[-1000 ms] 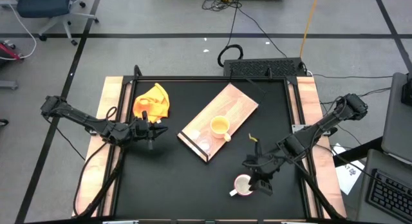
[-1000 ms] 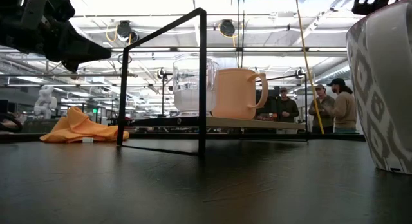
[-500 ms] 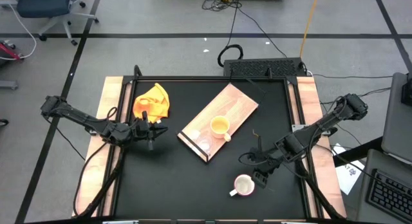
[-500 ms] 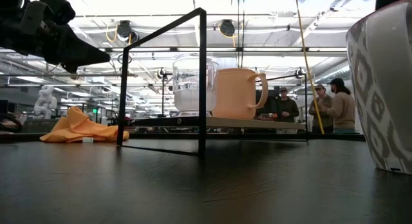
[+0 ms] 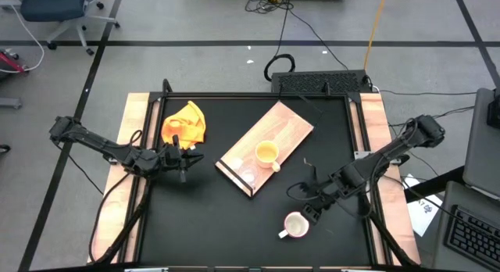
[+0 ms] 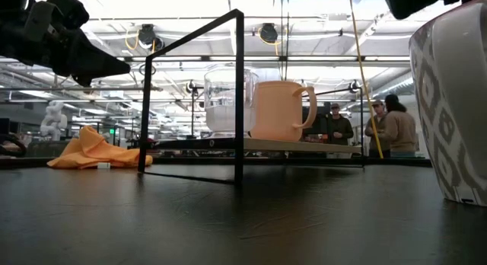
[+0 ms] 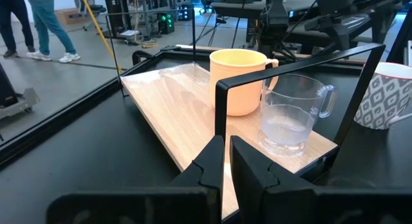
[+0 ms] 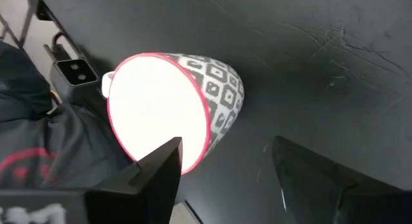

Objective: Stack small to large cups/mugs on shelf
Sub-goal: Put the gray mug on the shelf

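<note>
- High view: the shelf (image 5: 266,148) lies slantwise in the middle of the black tabletop (image 5: 211,217). The yellow-orange mug (image 5: 268,153) stands on it, with the clear glass cup (image 5: 248,177) just beside it toward the shelf's dark end. The white mug (image 5: 294,224) stands on the tabletop, well apart from the shelf on the right arm's side. The right gripper (image 5: 312,205) hangs just beside the white mug, on the right arm's side of it, not touching it. The left gripper (image 5: 186,157) waits on the other side of the shelf, below a yellow cloth (image 5: 185,122).
- Low view: the yellow-orange mug (image 6: 281,110) and glass cup (image 6: 225,99) stand touching or nearly so on the raised shelf (image 6: 259,145); the white mug (image 6: 453,105) fills the edge nearest the camera. People (image 6: 396,126) stand in the room behind.
- Left wrist view: the left gripper (image 7: 226,166) has its jaws nearly together, holding nothing, and faces the shelf (image 7: 174,108) and its two vessels.
- Right wrist view: the right gripper (image 8: 225,169) has its jaws wide apart, empty, above the white mug (image 8: 174,111), which has a grey pattern and a pink rim.
</note>
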`<state>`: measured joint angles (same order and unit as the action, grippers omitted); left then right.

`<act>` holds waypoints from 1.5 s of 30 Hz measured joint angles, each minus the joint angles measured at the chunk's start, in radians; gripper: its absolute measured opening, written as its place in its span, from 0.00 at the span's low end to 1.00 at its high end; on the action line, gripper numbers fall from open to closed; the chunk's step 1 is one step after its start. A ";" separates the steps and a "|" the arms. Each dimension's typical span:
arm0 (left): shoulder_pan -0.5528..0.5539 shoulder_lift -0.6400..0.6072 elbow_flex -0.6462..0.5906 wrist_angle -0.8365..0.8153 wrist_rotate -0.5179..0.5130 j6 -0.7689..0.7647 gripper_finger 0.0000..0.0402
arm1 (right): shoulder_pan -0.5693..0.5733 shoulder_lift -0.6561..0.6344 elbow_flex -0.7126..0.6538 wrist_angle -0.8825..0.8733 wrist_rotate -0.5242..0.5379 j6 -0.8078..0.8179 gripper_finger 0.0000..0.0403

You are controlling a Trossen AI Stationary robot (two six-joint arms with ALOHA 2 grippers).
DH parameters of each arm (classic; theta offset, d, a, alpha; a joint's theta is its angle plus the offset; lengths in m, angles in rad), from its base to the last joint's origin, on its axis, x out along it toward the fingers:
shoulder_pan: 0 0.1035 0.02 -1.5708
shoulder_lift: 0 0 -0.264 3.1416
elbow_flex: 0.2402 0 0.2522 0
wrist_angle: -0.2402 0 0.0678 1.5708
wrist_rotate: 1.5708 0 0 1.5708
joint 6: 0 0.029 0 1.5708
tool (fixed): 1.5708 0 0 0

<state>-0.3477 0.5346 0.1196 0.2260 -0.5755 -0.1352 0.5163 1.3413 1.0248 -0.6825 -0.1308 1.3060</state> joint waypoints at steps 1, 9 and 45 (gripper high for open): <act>0.000 0.000 0.000 -0.001 0.000 0.000 0.08 | 0.000 0.010 0.000 0.009 -0.001 -0.003 0.58; 0.000 0.002 0.000 -0.023 0.002 -0.001 0.08 | -0.002 0.124 0.000 0.064 -0.100 -0.052 0.58; 0.000 0.002 0.000 -0.024 0.002 -0.014 0.08 | -0.033 0.146 -0.001 0.045 -0.072 -0.321 0.04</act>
<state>-0.3475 0.5365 0.1196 0.2016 -0.5732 -0.1488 0.4831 1.4876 1.0237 -0.6376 -0.2031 0.9855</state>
